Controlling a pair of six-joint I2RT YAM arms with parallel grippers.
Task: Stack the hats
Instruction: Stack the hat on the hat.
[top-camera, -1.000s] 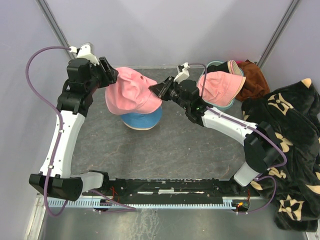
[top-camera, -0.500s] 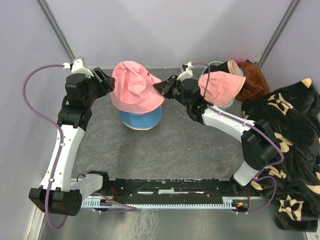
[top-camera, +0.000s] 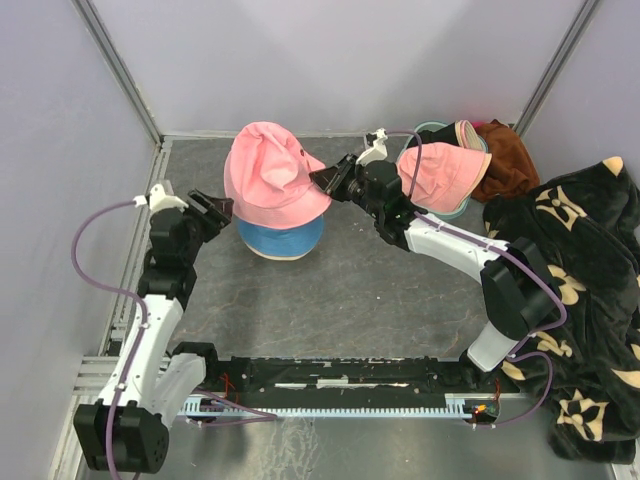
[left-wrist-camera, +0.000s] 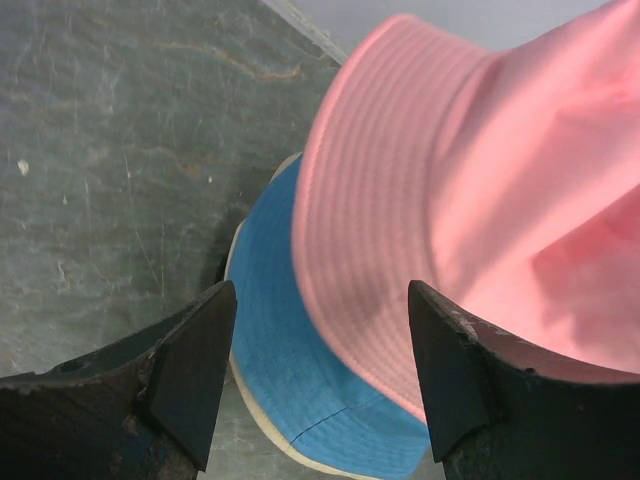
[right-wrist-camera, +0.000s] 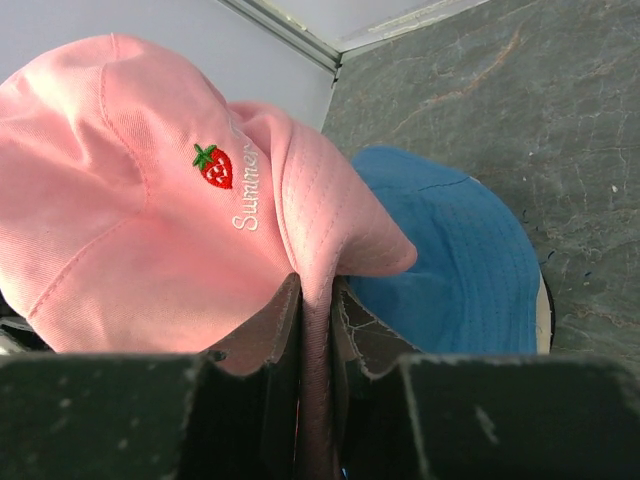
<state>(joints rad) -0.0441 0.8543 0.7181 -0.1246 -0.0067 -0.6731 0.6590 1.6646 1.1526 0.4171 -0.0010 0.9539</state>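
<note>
A pink hat (top-camera: 272, 175) with a strawberry mark hangs crumpled above a blue hat (top-camera: 285, 238) at the back middle of the table. My right gripper (top-camera: 326, 181) is shut on the pink hat's right brim (right-wrist-camera: 330, 240), the fabric pinched between its fingers (right-wrist-camera: 275, 335). The blue hat (right-wrist-camera: 450, 260) lies below and to the right in that view. My left gripper (top-camera: 214, 207) stands open just left of both hats, holding nothing. Through its gap (left-wrist-camera: 320, 300) I see the blue hat (left-wrist-camera: 300, 370) under the pink hat (left-wrist-camera: 480, 180). Another pink hat (top-camera: 440, 172) rests at the back right.
The second pink hat lies over a teal basket (top-camera: 432, 128), with a rust-brown cloth (top-camera: 508, 155) beside it. A black blanket with a beige pattern (top-camera: 575, 270) hangs over the right edge. Grey walls close the back and sides.
My left gripper has let go of the pink hat, opened wider, and pulled back toward the near left. The pink hat is still held above the blue hat. The right gripper keeps its hold.
</note>
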